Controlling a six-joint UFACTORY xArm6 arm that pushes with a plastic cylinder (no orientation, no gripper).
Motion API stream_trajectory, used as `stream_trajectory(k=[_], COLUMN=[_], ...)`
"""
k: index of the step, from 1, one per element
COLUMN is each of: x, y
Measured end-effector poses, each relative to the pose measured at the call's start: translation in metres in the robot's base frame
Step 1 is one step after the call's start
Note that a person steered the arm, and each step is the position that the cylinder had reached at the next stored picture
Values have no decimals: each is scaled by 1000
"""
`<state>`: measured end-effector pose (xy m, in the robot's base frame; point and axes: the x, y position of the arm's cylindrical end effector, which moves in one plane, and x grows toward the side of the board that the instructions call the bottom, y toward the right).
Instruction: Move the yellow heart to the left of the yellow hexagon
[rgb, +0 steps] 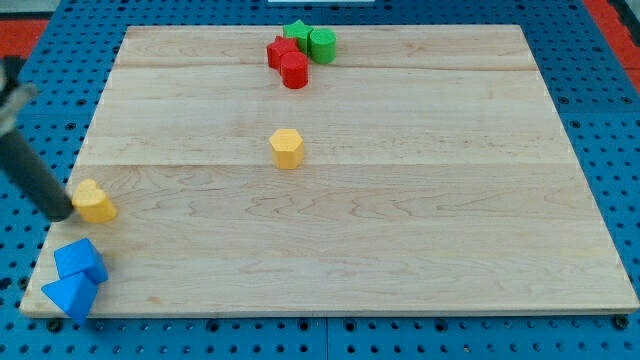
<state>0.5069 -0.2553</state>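
The yellow heart (95, 202) lies near the board's left edge, low in the view. The yellow hexagon (287, 148) stands near the board's middle, well to the right of the heart and a little higher. My rod comes in from the view's left edge, and my tip (66, 212) sits just left of the yellow heart, touching or almost touching it.
Two blue blocks, a cube-like one (81, 260) and a triangular one (70, 295), sit at the bottom left corner. Two red blocks (288, 60) and two green blocks (311, 41) cluster at the top middle. The wooden board (400, 230) lies on a blue pegboard.
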Motion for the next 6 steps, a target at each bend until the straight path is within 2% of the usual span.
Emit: stream_trajectory(k=[1, 2, 3, 4, 5, 6], x=[-6, -24, -23, 9, -33, -41], y=[101, 178, 188, 167, 129, 172])
